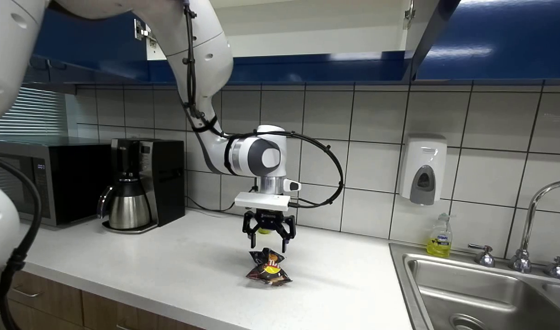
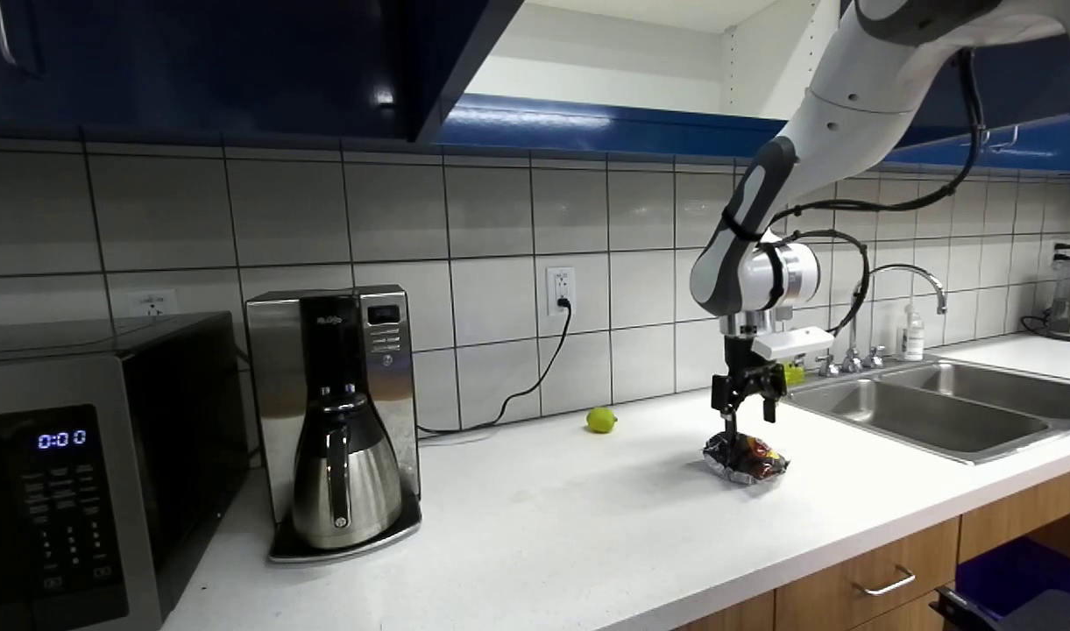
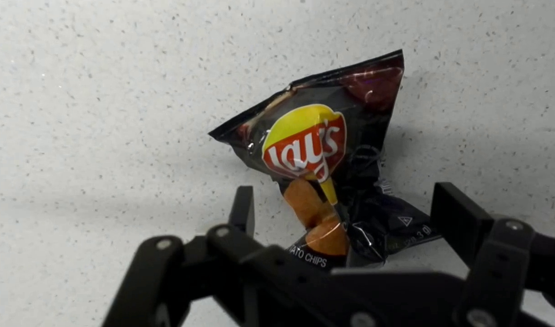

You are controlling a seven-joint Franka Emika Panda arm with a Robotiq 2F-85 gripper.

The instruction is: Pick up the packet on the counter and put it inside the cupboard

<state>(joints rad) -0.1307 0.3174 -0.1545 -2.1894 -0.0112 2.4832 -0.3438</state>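
Observation:
The packet is a dark Lay's chip bag (image 1: 269, 271), crumpled in the middle, lying on the white counter (image 1: 169, 270). It also shows in an exterior view (image 2: 749, 462) and in the wrist view (image 3: 304, 145). My gripper (image 1: 268, 247) points down just above it, with fingers spread wide and nothing held. In the wrist view the gripper (image 3: 350, 211) has one finger on each side of the bag's lower part; the right finger overlaps a corner of the bag. They do not touch. The wall cupboard (image 1: 307, 68) above stands open, in both exterior views (image 2: 605, 123).
A green lime (image 2: 601, 420) lies near the tiled wall. A coffee maker (image 2: 333, 421) and a microwave (image 2: 61, 491) stand at one end. A sink (image 1: 463, 293) with a soap bottle (image 1: 440, 238) is at the other. An open blue door (image 1: 495, 41) hangs beside the cupboard opening.

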